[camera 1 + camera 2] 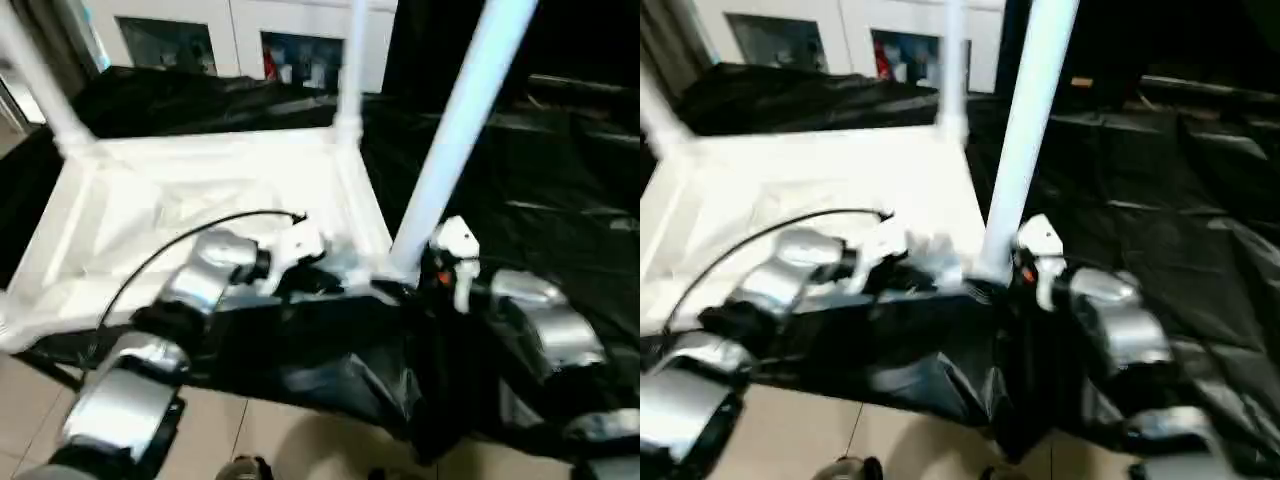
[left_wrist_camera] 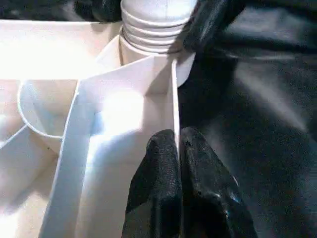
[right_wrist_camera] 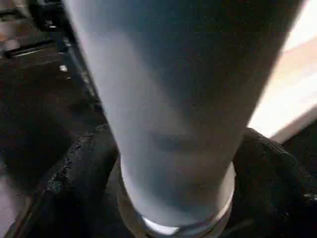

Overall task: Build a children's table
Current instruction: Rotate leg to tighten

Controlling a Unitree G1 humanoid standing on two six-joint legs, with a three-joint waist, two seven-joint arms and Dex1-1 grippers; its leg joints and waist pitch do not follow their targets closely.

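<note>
The children's table lies upside down, its white ribbed top [image 1: 200,190] on black sheeting. Three white legs stand up from its corners: the near right leg [image 1: 450,150], the far right leg [image 1: 352,70] and the far left leg [image 1: 40,80]. My left gripper [image 2: 178,148] is shut on the thin side wall of the top [image 2: 124,109], just short of the near right corner socket. My right gripper [image 3: 173,198] is at the base of the near right leg [image 3: 173,99], with one black finger [image 3: 74,163] on each side of it, open.
Black plastic sheeting [image 1: 520,180] covers the work surface and hangs over its near edge. Pale floor tiles [image 1: 250,430] lie below. White cabinets [image 1: 230,30] stand at the back. A black cable [image 1: 170,250] arcs over my left forearm.
</note>
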